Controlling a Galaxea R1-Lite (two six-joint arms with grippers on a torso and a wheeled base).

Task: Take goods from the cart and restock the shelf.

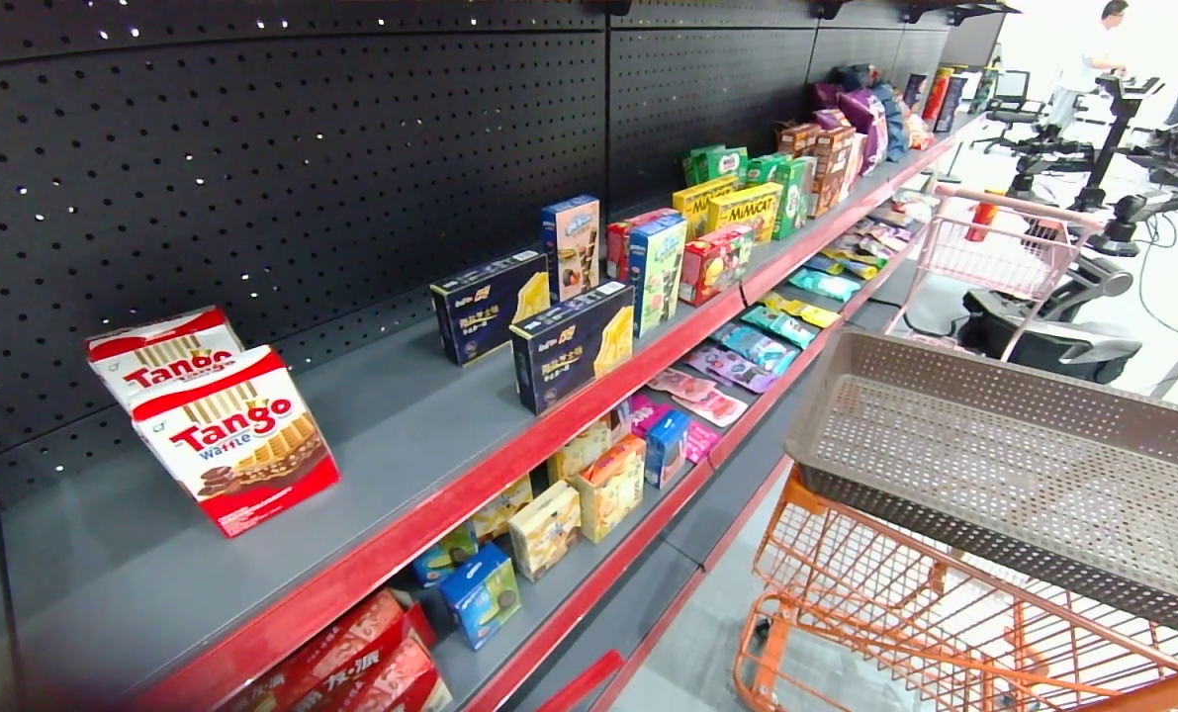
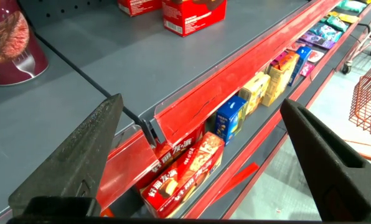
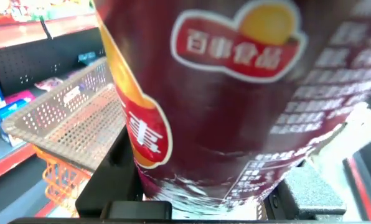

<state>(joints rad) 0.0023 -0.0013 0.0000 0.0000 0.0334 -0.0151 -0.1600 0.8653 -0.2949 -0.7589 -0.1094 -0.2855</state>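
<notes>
My right gripper [image 3: 204, 196] is shut on a dark red snack canister [image 3: 223, 93] with a red and yellow label, which looms close in the right wrist view. Behind it are the perforated brown basket [image 3: 67, 118] and the orange cart [image 3: 61, 180]. My left gripper [image 2: 201, 102] hangs open over the front edge of the grey top shelf [image 2: 111, 68], nothing between its wide-spread fingers [image 2: 86, 149]. Another dark red canister [image 2: 11, 43] stands on that shelf beside it. In the head view the basket [image 1: 1004, 465] on the orange cart [image 1: 846, 593] has nothing in it.
Two red-and-white wafer boxes [image 1: 237, 440] stand at the shelf's near end, dark blue boxes [image 1: 569, 346] farther along, then many more goods. Lower shelves [image 1: 589, 554] hold small boxes and packets. A pink cart [image 1: 994, 252] stands beyond the orange one. The shelf has a red front rail [image 1: 509, 445].
</notes>
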